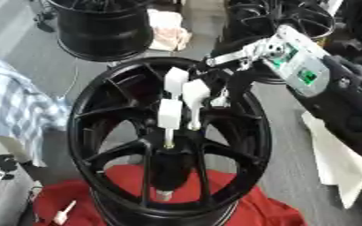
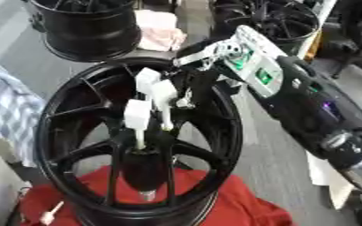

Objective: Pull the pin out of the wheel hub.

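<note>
Wheel hub, black and many-spoked, fills the middle of our view and lies face-up on a red cloth. Behind it we see two more black rims: one at the upper left and one at the upper right, with a pale crumpled rag between them.

Our right arm comes in from the right edge, black with a silver and green panel near the wrist, and slopes up and left toward the hub. The right robot hand sits over the upper spokes, its dark fingers close to white blocks on pegs near the centre. The lowest white block sits on a thin, pale pin, which stands upright at the hub's centre bore. The fingers appear closed around the pin's top end, though the contact itself is hard for us to make out. Lower in the bore we see a small pale piece, too unclear to identify.

At the lower left, a small white object lies on the red cloth, just outside the hub's rim. A blue-and-white checked fabric shows along the left edge. Our left robot hand shows partly at the lower left edge.
</note>
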Motion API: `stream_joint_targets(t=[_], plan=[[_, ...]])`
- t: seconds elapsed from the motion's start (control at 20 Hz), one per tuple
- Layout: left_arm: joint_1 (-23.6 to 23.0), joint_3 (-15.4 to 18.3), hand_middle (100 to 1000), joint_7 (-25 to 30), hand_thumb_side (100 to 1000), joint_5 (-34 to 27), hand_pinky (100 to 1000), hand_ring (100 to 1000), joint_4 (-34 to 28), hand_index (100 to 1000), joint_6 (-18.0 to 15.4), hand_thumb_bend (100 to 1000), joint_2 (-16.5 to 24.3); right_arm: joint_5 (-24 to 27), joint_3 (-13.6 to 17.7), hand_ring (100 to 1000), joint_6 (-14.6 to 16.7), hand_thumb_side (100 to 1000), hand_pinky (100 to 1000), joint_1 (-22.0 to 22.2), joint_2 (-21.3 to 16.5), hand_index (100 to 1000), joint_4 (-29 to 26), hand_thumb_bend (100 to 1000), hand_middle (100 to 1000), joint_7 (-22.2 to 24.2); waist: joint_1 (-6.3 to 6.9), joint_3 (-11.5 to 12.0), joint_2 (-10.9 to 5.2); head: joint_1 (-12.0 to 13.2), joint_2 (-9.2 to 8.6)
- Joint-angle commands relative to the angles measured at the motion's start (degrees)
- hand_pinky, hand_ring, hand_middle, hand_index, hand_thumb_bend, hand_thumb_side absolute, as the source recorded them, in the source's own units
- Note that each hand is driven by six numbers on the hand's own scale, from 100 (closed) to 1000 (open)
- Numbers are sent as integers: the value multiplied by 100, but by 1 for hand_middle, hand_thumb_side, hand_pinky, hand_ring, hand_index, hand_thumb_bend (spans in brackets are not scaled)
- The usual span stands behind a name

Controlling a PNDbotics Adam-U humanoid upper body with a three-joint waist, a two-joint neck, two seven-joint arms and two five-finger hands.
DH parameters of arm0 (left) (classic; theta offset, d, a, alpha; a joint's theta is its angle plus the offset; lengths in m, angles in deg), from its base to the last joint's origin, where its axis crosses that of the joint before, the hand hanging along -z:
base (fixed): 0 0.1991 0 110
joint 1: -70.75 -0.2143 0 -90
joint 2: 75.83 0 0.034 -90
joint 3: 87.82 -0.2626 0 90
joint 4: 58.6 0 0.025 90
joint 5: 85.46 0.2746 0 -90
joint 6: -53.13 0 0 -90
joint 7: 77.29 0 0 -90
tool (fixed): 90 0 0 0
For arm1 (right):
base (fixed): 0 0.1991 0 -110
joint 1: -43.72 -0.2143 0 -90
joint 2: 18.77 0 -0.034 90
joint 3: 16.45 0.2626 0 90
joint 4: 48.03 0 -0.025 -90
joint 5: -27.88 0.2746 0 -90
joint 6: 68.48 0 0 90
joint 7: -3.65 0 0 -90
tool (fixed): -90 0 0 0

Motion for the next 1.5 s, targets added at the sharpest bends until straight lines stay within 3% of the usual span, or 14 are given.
stream_joint_targets(t=[0.05,0.4,0.55,0.75,1.0,1.2,1.25,1.3,1.4,1.45,1.5], plan=[[54,-11,656,18,590,-13,713,737,-127,760,-6,471,126,147,118,684,-11,377,759,-171,-76,543,-168,111,439,-382,33,1,-53,-17,34],[1,9,656,11,590,1,713,738,-121,761,-3,473,161,872,318,649,-303,364,743,-249,-443,511,-616,100,396,-895,-1,-66,-86,-5,46],[-36,24,656,-1,590,0,712,738,-118,761,-1,472,187,1367,492,635,-540,349,736,-232,-767,502,-955,100,381,-1094,-25,-111,-110,4,58],[-77,50,656,-22,591,-7,712,738,-121,761,12,471,207,1896,990,625,-754,341,732,121,-1436,496,-1521,105,372,-1650,-51,-177,-133,12,56],[-81,91,656,-51,591,-29,712,738,-154,760,28,471,207,2084,2021,617,-840,343,725,1542,-2350,496,-1994,111,368,-2817,-62,-218,-106,43,-9],[-61,130,656,-84,591,-64,712,739,-180,760,40,470,197,1730,3002,607,-825,351,715,3111,-2343,502,-1850,137,372,-4095,-47,-224,-44,45,-89],[-56,134,657,-90,591,-72,712,739,-181,760,40,470,195,1651,3173,615,-804,345,719,3420,-2263,536,-1751,181,408,-4401,-43,-223,-31,49,-101],[-49,144,657,-99,591,-83,712,739,-179,760,39,470,194,1522,3364,660,-841,378,738,3776,-2130,651,-1572,265,511,-4709,-34,-231,-12,63,-115],[-39,155,657,-115,590,-100,711,739,-175,760,33,471,192,1160,3661,761,-959,434,782,4380,-1789,878,-1181,334,740,-5143,-18,-238,20,83,-138],[-36,158,657,-120,590,-105,711,739,-171,760,29,471,192,1004,3766,797,-1020,462,801,4572,-1631,917,-1007,348,804,-5278,-12,-239,28,89,-144],[-34,162,657,-126,590,-113,711,739,-165,760,25,471,190,902,3895,806,-1107,380,807,4759,-1425,926,-803,332,823,-5462,0,-245,38,99,-147]])
